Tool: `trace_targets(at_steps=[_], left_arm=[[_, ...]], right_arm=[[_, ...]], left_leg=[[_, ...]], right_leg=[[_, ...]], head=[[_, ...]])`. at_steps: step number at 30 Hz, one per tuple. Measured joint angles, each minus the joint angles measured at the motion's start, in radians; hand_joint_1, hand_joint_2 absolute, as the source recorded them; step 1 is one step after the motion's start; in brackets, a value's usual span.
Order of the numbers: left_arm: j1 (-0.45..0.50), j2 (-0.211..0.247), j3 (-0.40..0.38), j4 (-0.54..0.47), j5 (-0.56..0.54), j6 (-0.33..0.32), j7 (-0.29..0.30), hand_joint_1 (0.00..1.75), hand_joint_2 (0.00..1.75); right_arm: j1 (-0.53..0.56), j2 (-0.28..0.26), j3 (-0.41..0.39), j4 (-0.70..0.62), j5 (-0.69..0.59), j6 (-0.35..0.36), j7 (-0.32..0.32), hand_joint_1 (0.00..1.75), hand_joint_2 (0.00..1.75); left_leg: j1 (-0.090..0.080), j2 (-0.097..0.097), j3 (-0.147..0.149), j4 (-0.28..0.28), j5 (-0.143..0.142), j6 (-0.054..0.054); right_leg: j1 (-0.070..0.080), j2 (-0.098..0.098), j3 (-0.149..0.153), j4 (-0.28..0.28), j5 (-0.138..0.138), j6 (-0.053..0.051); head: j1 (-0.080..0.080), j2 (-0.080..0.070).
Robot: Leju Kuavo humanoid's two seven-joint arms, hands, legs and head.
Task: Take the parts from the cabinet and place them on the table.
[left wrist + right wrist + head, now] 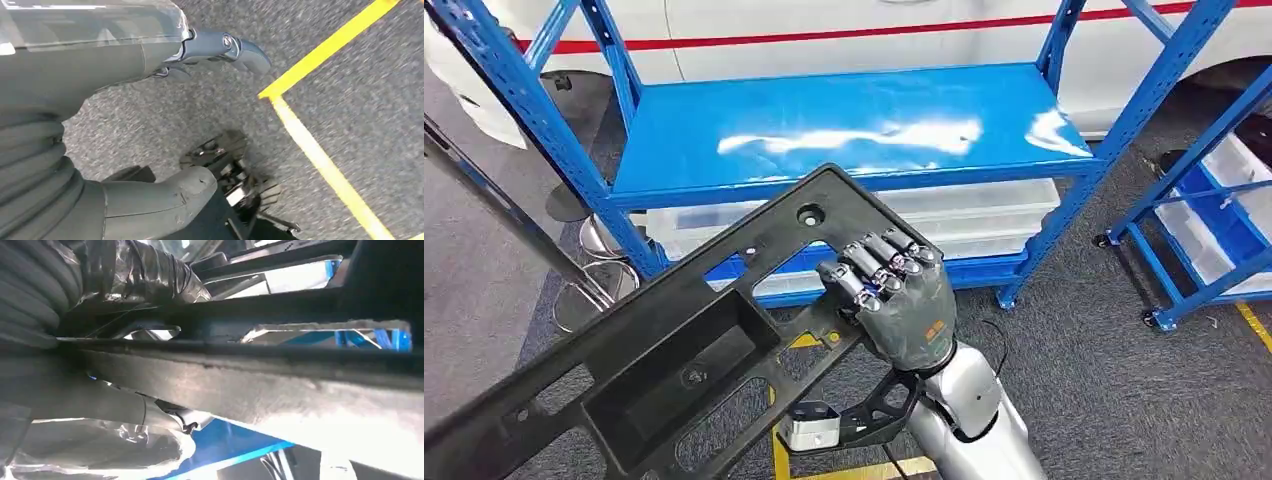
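While my right hand (902,305) gripped the long black plastic frame part (674,350) near one end, its fingers (879,262) curled over the edge, the part slanted in the air in front of the blue metal shelving rack (844,125). Below that rack's bare glossy shelf lay clear plastic bins (964,215). My left hand (150,60) hung over grey carpet floor (350,100) crossed by yellow tape lines (320,155); it was open and empty.
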State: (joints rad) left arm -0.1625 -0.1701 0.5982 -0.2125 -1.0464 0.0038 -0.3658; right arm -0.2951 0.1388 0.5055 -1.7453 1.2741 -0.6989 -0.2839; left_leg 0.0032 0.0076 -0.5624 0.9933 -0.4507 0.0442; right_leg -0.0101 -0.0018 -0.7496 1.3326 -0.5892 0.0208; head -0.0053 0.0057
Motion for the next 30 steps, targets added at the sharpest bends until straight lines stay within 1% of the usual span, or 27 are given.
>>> trace_targets(at_steps=[1, 2, 3, 4, 5, 8, 9, 10, 11, 12, 13, 14, 15, 16, 17, 18, 19, 20, 21, 22, 24, 25, 26, 27, 28, 29, 30], left_arm=[[0.000, 0.000, -0.001, 0.000, 0.000, -0.001, 0.000, 0.00, 1.75], [0.000, 0.000, -0.003, 0.000, 0.000, -0.001, 0.000, 0.00, 1.75], [0.000, -0.001, -0.005, 0.000, 0.000, -0.002, 0.000, 0.00, 1.75], [0.000, -0.001, -0.006, 0.000, -0.001, -0.002, 0.000, 0.00, 1.75], [0.000, -0.001, -0.007, 0.000, -0.001, -0.002, 0.000, 0.00, 1.75], [-0.002, -0.003, -0.010, 0.000, -0.003, -0.002, 0.000, 0.00, 1.75], [-0.001, -0.004, -0.013, 0.000, -0.004, -0.002, 0.000, 0.00, 1.75], [0.000, -0.004, -0.015, 0.000, -0.005, -0.002, 0.000, 0.00, 1.75], [0.001, -0.005, -0.016, 0.000, -0.006, -0.003, 0.000, 0.00, 1.75], [0.001, -0.005, -0.018, 0.000, -0.008, -0.004, 0.000, 0.00, 1.75], [0.001, -0.005, -0.019, 0.000, -0.011, -0.005, 0.000, 0.00, 1.75], [0.001, -0.006, -0.021, 0.000, -0.011, -0.006, 0.000, 0.00, 1.75], [0.001, -0.006, -0.024, 0.000, -0.011, -0.006, 0.000, 0.00, 1.75], [0.001, -0.006, -0.025, 0.000, -0.012, -0.008, 0.000, 0.00, 1.75], [0.001, -0.006, -0.026, 0.000, -0.012, -0.009, 0.000, 0.00, 1.75], [0.000, -0.007, -0.027, 0.000, -0.012, -0.009, 0.001, 0.00, 1.75], [-0.001, -0.007, -0.028, 0.000, -0.012, -0.009, 0.001, 0.00, 1.75], [-0.004, -0.006, -0.029, -0.001, -0.012, -0.009, 0.002, 0.00, 1.75], [-0.005, -0.005, -0.031, -0.003, -0.012, -0.010, 0.002, 0.00, 1.75], [-0.006, -0.005, -0.032, -0.003, -0.012, -0.011, 0.002, 0.00, 1.75], [-0.004, -0.005, -0.033, -0.003, -0.012, -0.012, 0.004, 0.00, 1.75], [-0.003, -0.006, -0.034, -0.003, -0.012, -0.013, 0.005, 0.00, 1.75], [-0.005, -0.006, -0.036, -0.003, -0.012, -0.013, 0.005, 0.00, 1.75], [-0.007, -0.006, -0.039, -0.003, -0.012, -0.014, 0.005, 0.00, 1.75], [-0.007, -0.006, -0.041, -0.003, -0.011, -0.014, 0.005, 0.00, 1.75], [-0.006, -0.006, -0.042, -0.003, -0.011, -0.014, 0.005, 0.00, 1.75], [-0.004, -0.006, -0.042, -0.003, -0.011, -0.014, 0.005, 0.00, 1.75]], right_arm=[[0.000, -0.003, 0.000, 0.000, -0.002, 0.000, 0.002, 1.75, 1.75], [0.000, -0.004, 0.000, 0.000, -0.002, 0.000, 0.004, 1.75, 1.75], [0.000, -0.005, 0.000, 0.000, -0.002, 0.000, 0.004, 1.75, 1.75], [-0.001, -0.005, 0.000, 0.000, -0.002, 0.000, 0.004, 1.75, 1.75], [-0.002, -0.005, 0.001, 0.000, -0.002, 0.000, 0.004, 1.75, 1.75], [-0.002, -0.007, 0.002, -0.003, 0.000, 0.000, 0.005, 1.75, 1.75], [-0.001, -0.007, 0.003, -0.003, 0.001, 0.000, 0.004, 1.75, 1.75], [-0.001, -0.007, 0.003, -0.003, 0.002, 0.000, 0.004, 1.75, 1.75], [0.000, -0.008, 0.003, -0.003, 0.002, 0.000, 0.002, 1.75, 1.75], [0.000, -0.008, 0.003, -0.003, -0.001, 0.000, 0.000, 1.75, 1.75], [0.001, -0.010, 0.003, -0.003, -0.007, 0.000, -0.003, 1.75, 1.75], [0.001, -0.010, 0.003, -0.003, -0.013, 0.000, -0.006, 1.75, 1.75], [0.001, -0.011, 0.003, -0.003, -0.016, 0.000, -0.009, 1.75, 1.75], [0.001, -0.011, 0.003, -0.003, -0.016, 0.000, -0.010, 1.75, 1.75], [0.001, -0.012, 0.003, -0.003, -0.015, 0.000, -0.011, 1.75, 1.75], [0.001, -0.013, 0.003, -0.003, -0.010, 0.000, -0.011, 1.75, 1.75], [0.000, -0.014, 0.003, -0.003, -0.006, 0.000, -0.011, 1.75, 1.75], [0.000, -0.014, 0.003, -0.003, 0.000, 0.000, -0.011, 1.75, 1.75], [-0.002, -0.015, 0.003, -0.003, 0.003, 0.000, -0.011, 1.75, 1.75], [-0.003, -0.016, 0.003, -0.003, 0.003, 0.000, -0.011, 1.75, 1.75], [-0.004, -0.020, 0.004, -0.002, -0.002, 0.000, -0.006, 1.75, 1.75], [-0.005, -0.023, 0.004, -0.002, -0.005, 0.000, -0.004, 1.75, 1.75], [-0.007, -0.027, 0.005, 0.000, -0.011, 0.000, -0.001, 1.75, 1.75], [-0.010, -0.031, 0.006, 0.000, -0.017, 0.000, 0.001, 1.75, 1.75], [-0.009, -0.035, 0.007, 0.000, -0.023, 0.000, 0.003, 1.75, 1.75], [-0.008, -0.038, 0.008, 0.002, -0.027, 0.000, 0.004, 1.75, 1.75], [-0.008, -0.042, 0.008, 0.004, -0.031, 0.000, 0.005, 1.75, 1.75]], left_leg=[[0.000, 0.000, -0.014, 0.004, 0.006, -0.003], [0.000, 0.000, -0.025, 0.008, 0.012, -0.005], [0.000, 0.000, -0.034, 0.013, 0.017, -0.008], [0.000, -0.001, -0.042, 0.019, 0.019, -0.012], [-0.004, -0.001, -0.052, 0.024, 0.022, -0.017], [0.000, -0.001, -0.057, 0.022, 0.042, -0.036], [-0.002, -0.002, -0.058, 0.022, 0.047, -0.043], [0.003, -0.006, -0.068, 0.032, 0.030, -0.047], [0.002, -0.006, -0.079, 0.065, -0.015, -0.051], [0.002, -0.007, -0.101, 0.131, -0.069, -0.054], [0.003, -0.007, -0.126, 0.208, -0.117, -0.056], [0.003, -0.006, -0.145, 0.278, -0.151, -0.058], [0.003, -0.007, -0.152, 0.325, -0.161, -0.058], [0.003, -0.007, -0.135, 0.322, -0.142, -0.056], [0.003, -0.007, -0.097, 0.274, -0.108, -0.051], [0.002, -0.007, -0.047, 0.200, -0.074, -0.046], [-0.002, -0.008, 0.013, 0.111, -0.049, -0.037], [-0.007, -0.008, 0.056, 0.032, -0.063, -0.024], [-0.010, -0.008, 0.077, -0.003, -0.066, -0.023], [-0.013, -0.009, 0.074, -0.004, -0.063, -0.023], [-0.017, -0.010, 0.067, -0.010, -0.046, -0.015], [-0.002, -0.008, 0.068, -0.033, -0.027, -0.008], [-0.004, -0.001, 0.064, -0.037, -0.017, -0.007], [-0.004, 0.000, 0.053, -0.036, -0.008, 0.004], [-0.004, 0.000, 0.040, -0.034, 0.000, 0.003], [-0.004, 0.001, 0.028, -0.031, 0.005, 0.002], [-0.004, 0.002, 0.015, -0.025, 0.011, 0.001]], right_leg=[[-0.002, 0.000, 0.020, -0.009, 0.026, 0.001], [-0.003, 0.000, 0.058, -0.055, 0.059, 0.000], [-0.004, 0.000, 0.116, -0.137, 0.090, -0.002], [-0.005, 0.000, 0.182, -0.229, 0.103, -0.005], [0.001, 0.001, 0.218, -0.291, 0.074, -0.008], [0.008, 0.004, 0.208, -0.301, 0.082, -0.023], [0.007, 0.003, 0.205, -0.306, 0.090, -0.034], [0.000, -0.002, 0.202, -0.314, 0.101, -0.047], [0.001, -0.002, 0.195, -0.317, 0.110, -0.055], [0.003, -0.003, 0.185, -0.317, 0.117, -0.060], [0.005, -0.003, 0.174, -0.315, 0.125, -0.062], [0.007, -0.004, 0.162, -0.313, 0.131, -0.064], [0.010, -0.004, 0.149, -0.309, 0.139, -0.064], [0.011, -0.004, 0.137, -0.306, 0.144, -0.064], [0.013, -0.004, 0.128, -0.303, 0.150, -0.064], [0.015, -0.003, 0.121, -0.301, 0.155, -0.063], [0.016, -0.001, 0.117, -0.299, 0.159, -0.063], [0.015, -0.002, 0.113, -0.299, 0.163, -0.060], [0.016, -0.003, 0.109, -0.299, 0.172, -0.052], [0.012, -0.005, 0.107, -0.302, 0.180, -0.045], [0.010, -0.004, 0.105, -0.312, 0.197, -0.035], [0.014, 0.000, 0.100, -0.309, 0.190, -0.031], [0.012, 0.002, 0.093, -0.293, 0.160, -0.025], [0.010, 0.002, 0.074, -0.238, 0.102, -0.020], [0.006, 0.002, 0.048, -0.156, 0.044, -0.014], [0.003, 0.002, 0.026, -0.082, 0.007, -0.009], [0.000, 0.002, 0.013, -0.026, -0.006, -0.004]], head=[[0.000, 0.000], [0.000, 0.000], [0.000, 0.000], [0.000, 0.000], [0.000, 0.000], [-0.001, 0.000], [0.000, 0.000], [0.000, 0.000], [-0.001, 0.000], [0.000, 0.000], [0.000, 0.000], [0.000, 0.000], [0.000, 0.000], [0.000, 0.000], [0.000, 0.000], [0.000, 0.000], [0.000, 0.000], [0.000, 0.000], [0.000, 0.000], [0.000, 0.000], [0.000, 0.000], [0.000, 0.000], [0.000, 0.000], [0.000, 0.000], [0.000, 0.000], [0.000, 0.000], [0.000, 0.000]])
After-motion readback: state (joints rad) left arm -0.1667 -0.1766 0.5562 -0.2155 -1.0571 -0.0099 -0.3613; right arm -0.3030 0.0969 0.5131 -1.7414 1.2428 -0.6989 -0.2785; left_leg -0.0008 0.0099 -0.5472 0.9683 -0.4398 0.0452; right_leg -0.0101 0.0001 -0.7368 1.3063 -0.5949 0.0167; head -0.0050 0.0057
